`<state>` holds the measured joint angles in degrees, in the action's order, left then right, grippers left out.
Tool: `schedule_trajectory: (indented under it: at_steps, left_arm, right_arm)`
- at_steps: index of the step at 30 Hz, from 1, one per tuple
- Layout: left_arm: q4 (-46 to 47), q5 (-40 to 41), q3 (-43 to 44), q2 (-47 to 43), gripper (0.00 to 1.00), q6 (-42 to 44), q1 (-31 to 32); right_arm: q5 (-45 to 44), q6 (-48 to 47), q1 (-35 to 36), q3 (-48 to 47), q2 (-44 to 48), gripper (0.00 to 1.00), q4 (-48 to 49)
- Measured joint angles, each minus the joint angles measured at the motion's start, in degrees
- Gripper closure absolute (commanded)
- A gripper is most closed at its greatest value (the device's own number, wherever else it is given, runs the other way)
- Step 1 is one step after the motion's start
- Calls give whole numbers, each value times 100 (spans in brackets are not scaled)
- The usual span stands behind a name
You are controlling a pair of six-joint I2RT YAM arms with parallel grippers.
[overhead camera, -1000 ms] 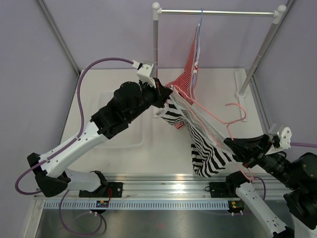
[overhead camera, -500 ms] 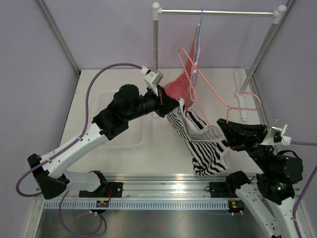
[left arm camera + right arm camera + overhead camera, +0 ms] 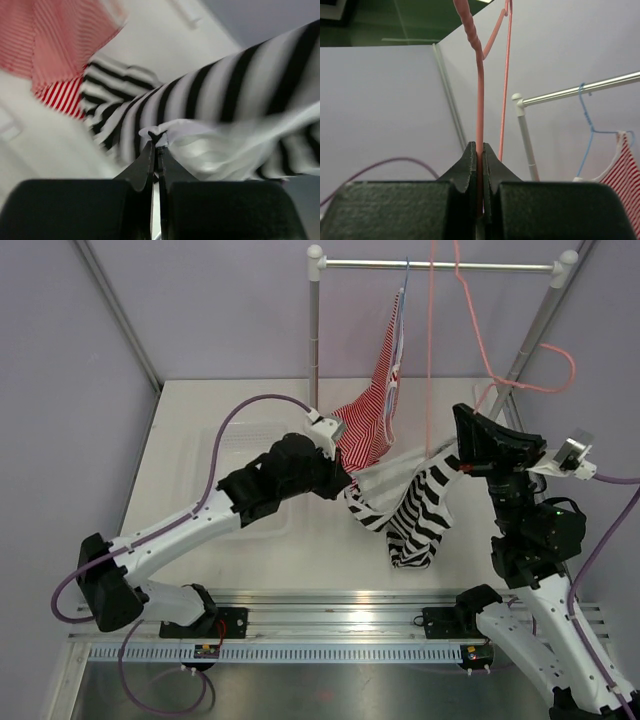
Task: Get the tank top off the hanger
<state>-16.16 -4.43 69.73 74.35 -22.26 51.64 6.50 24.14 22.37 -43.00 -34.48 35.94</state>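
Note:
The tank top (image 3: 415,515), with black and white stripes, sags between my two grippers above the table. My left gripper (image 3: 350,483) is shut on its white trim; the left wrist view shows the pinch (image 3: 157,137) with the striped tank top (image 3: 225,95) stretching away to the right. My right gripper (image 3: 460,432) is raised and shut on the pink hanger (image 3: 431,340), whose wires run up out of the top view. In the right wrist view the hanger (image 3: 480,90) stands straight up from the shut right gripper (image 3: 480,147). I cannot tell whether the top's upper end still loops the hanger.
A rack rail (image 3: 440,265) crosses the back, carrying a blue hanger (image 3: 405,300) with a red-and-white striped garment (image 3: 375,410) that hangs just behind my left gripper. A clear shallow tray (image 3: 215,440) lies on the table at the left. Purple walls close in both sides.
My right gripper has swung up and back, lifting the pink hanger high. The tank top has slipped down along it and bunched lower. My left gripper moved down, still pinching the trim.

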Motion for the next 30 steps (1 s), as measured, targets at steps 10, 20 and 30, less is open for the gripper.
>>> schedule_trajectory:
  at_steps: [10,20,30]
  left_arm:
    - [-437,1572,-1137,855,100,-9,433]
    - [-389,2371,-1215,144,100,-197,584]
    - [-1307,3486,-120,-511,100,-481,310]
  right_arm:
    - [-1934,-693,4,-592,-20,100,142]
    - [-2212,-1425,4,-1150,-7,100,-1510]
    - [-2680,-1381,2,-3985,-304,100,-6627]
